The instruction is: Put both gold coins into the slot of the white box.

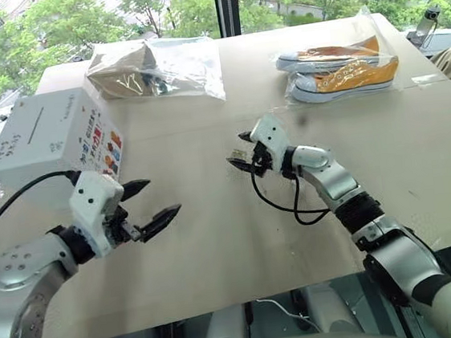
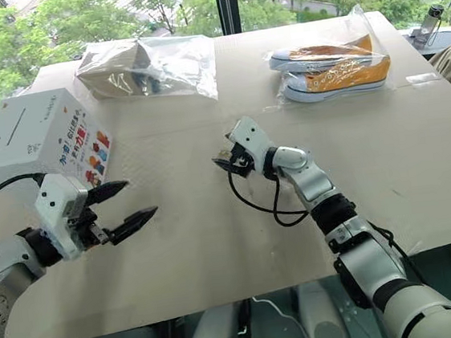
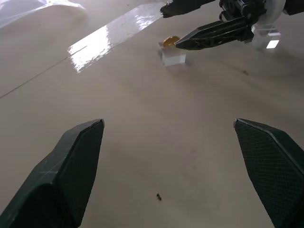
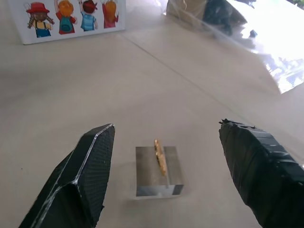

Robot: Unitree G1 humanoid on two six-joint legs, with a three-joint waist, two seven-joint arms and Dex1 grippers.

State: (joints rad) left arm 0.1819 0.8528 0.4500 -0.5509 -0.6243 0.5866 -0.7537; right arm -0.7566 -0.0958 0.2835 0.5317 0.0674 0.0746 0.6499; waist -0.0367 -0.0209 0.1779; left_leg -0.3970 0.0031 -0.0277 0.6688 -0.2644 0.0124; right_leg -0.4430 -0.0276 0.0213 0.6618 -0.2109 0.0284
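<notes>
One gold coin [image 4: 160, 156] stands on edge in a small clear cube [image 4: 156, 178] on the tan table. My right gripper [image 4: 166, 128] is open, one finger on each side of the coin and neither touching it. The left wrist view shows the same coin [image 3: 170, 42] on its cube, just ahead of the right gripper's fingertips [image 3: 209, 33]. My left gripper [image 1: 164, 196] hangs open and empty above the table, in front of the white box [image 1: 45, 143]. The box stands at the table's left, with its dark slot [image 1: 35, 124] in the top face.
A second clear cube [image 3: 270, 40] sits by the right gripper. Two clear bags lie at the back: one with a brown item [image 1: 154, 67], one with orange sneakers [image 1: 336, 68]. A black cable [image 1: 282, 203] loops under my right wrist. The table's front edge [image 1: 223, 302] is near.
</notes>
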